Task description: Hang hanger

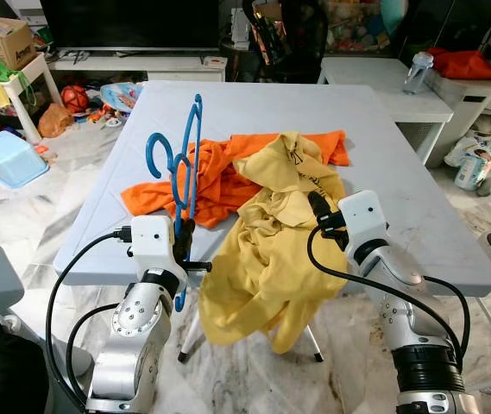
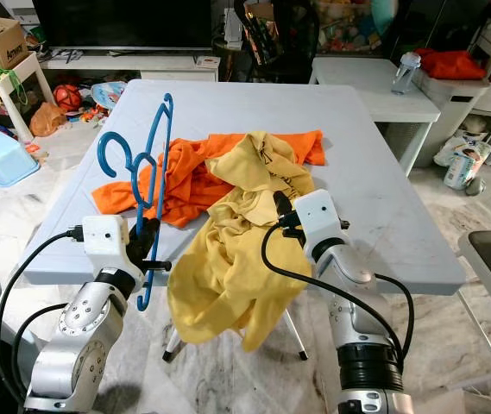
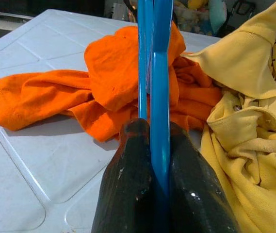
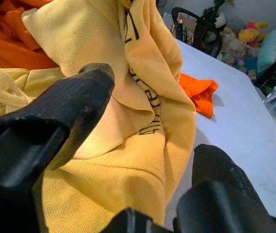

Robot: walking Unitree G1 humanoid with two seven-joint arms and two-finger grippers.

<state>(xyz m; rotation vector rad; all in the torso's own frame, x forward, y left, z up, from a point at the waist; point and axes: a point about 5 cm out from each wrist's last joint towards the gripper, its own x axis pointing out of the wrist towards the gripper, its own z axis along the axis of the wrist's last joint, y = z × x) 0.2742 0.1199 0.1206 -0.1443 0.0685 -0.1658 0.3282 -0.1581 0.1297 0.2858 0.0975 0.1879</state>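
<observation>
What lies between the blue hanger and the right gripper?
The orange cloth and yellow shirt lie between the hanger and right gripper, seen in the eye views.

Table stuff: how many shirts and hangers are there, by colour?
Yellow shirt: 1
Orange shirt: 1
Blue hanger, held upright in the left gripper: 1
Total: 3

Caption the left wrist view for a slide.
Left gripper clamps the blue hanger upright over the orange shirt beside the yellow shirt.

Head stereo pair looking down over table (image 1: 418,216), wrist views close, perhaps both sharing yellow shirt (image 4: 142,145)
</observation>
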